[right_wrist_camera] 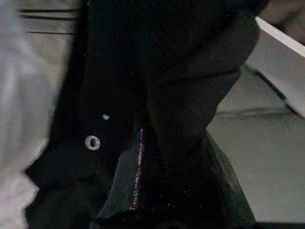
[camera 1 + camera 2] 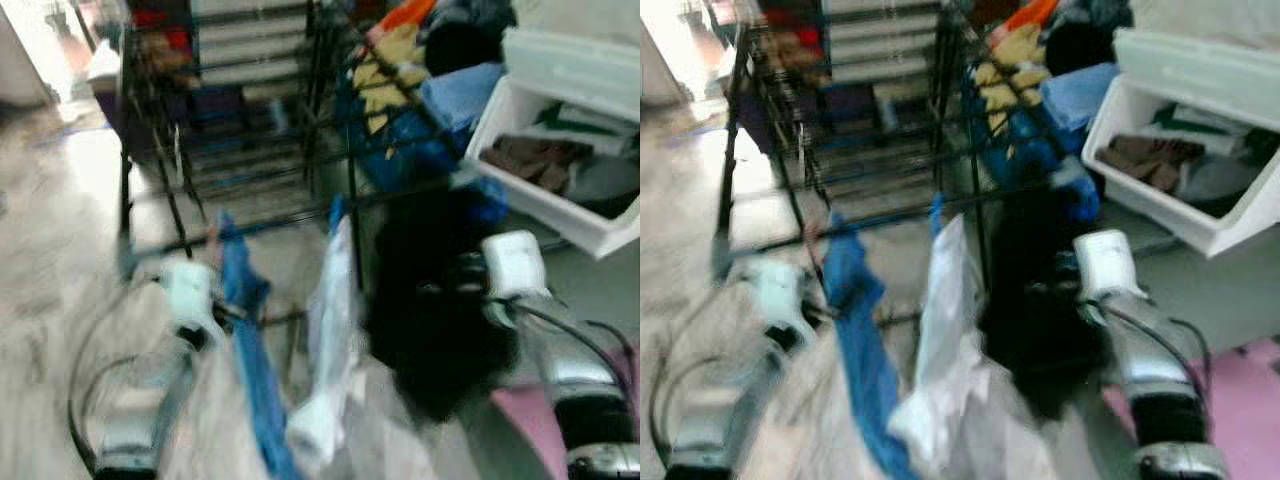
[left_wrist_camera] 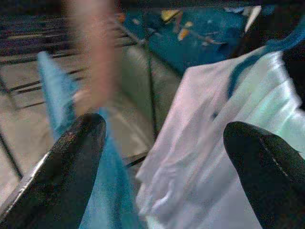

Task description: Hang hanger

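Note:
A black metal drying rack (image 2: 250, 215) stands before me, and all views are blurred. From its near rail hang a blue garment (image 2: 250, 340), a white shirt (image 2: 330, 330) on a blue hanger (image 3: 248, 62), and a black garment (image 2: 430, 300). My left gripper (image 3: 162, 138) is open, its fingers spread wide just short of the blue garment and the white shirt. A blurred pinkish shape (image 3: 93, 52) stands by the blue garment. My right arm (image 2: 515, 270) reaches into the black garment (image 1: 157, 95), which hides its fingers.
A white bin (image 2: 560, 200) with dark clothes stands at the right. Behind the rack lies a heap of blue, yellow and orange clothes (image 2: 420, 90). A pink mat (image 2: 530, 420) lies on the floor at the lower right. Bare pale floor lies to the left.

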### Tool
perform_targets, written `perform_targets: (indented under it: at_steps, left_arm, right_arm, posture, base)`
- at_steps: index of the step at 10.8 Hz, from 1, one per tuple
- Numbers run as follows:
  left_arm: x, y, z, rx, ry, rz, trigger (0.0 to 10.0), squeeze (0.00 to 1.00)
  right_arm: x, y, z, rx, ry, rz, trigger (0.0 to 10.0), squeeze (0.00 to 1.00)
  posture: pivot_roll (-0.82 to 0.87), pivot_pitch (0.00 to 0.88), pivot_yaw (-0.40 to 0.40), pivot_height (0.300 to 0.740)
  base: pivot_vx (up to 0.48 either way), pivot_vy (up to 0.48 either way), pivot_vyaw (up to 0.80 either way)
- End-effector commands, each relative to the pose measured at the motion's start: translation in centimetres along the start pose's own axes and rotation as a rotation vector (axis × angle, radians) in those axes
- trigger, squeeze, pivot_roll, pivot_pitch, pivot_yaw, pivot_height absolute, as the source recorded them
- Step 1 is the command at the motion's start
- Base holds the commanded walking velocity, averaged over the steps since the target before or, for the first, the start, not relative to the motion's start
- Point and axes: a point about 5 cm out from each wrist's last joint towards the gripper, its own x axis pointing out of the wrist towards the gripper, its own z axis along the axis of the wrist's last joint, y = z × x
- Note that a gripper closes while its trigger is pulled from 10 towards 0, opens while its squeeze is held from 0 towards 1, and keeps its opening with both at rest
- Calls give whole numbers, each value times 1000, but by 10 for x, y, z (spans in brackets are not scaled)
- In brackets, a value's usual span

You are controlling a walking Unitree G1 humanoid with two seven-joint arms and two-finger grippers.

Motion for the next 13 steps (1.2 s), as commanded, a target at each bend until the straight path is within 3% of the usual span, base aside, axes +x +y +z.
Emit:
perform_targets:
  at_steps: [1, 4, 6, 8, 10, 13]
  left_arm:
    - [-4, 9, 4, 16, -5, 37, 10000, 0]
    - [-3, 10, 3, 14, 5, 49, 10000, 0]
    - [-4, 11, 1, 20, 23, 58, 10000, 0]
    - [-2, 10, 2, 24, 28, 48, 10000, 0]
    - [-1, 10, 3, 24, 31, 50, 10000, 0]
    - [-7, 10, -1, 21, 43, 52, 10000, 0]
  right_arm:
    - [4, 4, 22, 2, -69, 26, 10000, 0]
    - [10, 14, 29, -28, -69, 108, 10000, 0]
    - [11, 34, 24, -33, -47, 215, 10000, 0]
    - [21, 45, 37, -29, -54, 273, 10000, 0]
    - [33, 43, 43, 16, -22, 242, 10000, 0]
    - [44, 31, 49, 155, 38, 162, 10000, 0]
  posture:
    - [-35, 26, 10, 740]
    - [-33, 21, 9, 740]
    - [-31, 25, 19, 740]
    - [-24, 30, 25, 740]
    - [-17, 26, 25, 740]
    - [10, 25, 21, 740]
  base:
    - [0, 0, 0]
    - [0, 0, 0]
    - [0, 0, 0]
    - [0, 0, 0]
    - [0, 0, 0]
    - [0, 0, 0]
